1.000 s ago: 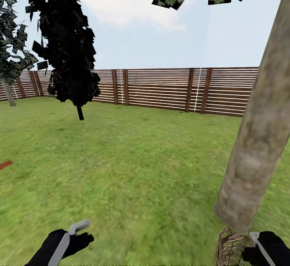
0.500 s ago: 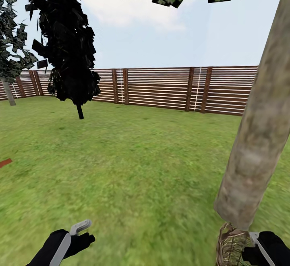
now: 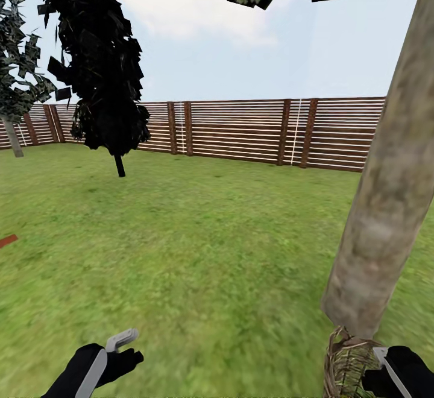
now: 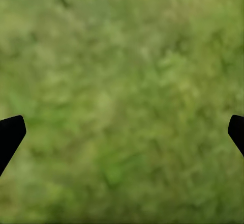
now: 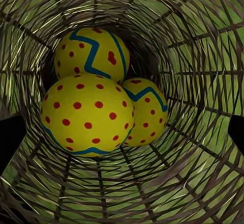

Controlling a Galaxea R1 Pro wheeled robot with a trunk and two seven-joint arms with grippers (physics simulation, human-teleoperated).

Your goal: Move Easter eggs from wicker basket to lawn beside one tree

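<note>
Three yellow Easter eggs with red dots and blue-green zigzags lie together inside the wicker basket (image 5: 203,183): a near one (image 5: 89,114), one behind it (image 5: 94,51) and one beside it (image 5: 147,109). In the head view the wicker basket (image 3: 346,362) stands on the lawn (image 3: 211,253) at the foot of the pale mottled tree trunk (image 3: 386,205). My right gripper (image 3: 383,365) (image 5: 122,137) is at the basket's side, looking down into it, fingers spread wide. My left gripper (image 3: 120,341) (image 4: 122,132) hangs open over bare grass.
A near-black columnar tree (image 3: 102,66) stands at the far left of the lawn, with another thin-trunked tree (image 3: 12,138) beyond it. A slatted wooden fence (image 3: 241,129) closes the back. A small red-brown strip (image 3: 7,241) lies at the left edge.
The whole head view has shifted slightly, so the basket and trunk base sit a little higher in the picture. Both grippers keep their pose.
</note>
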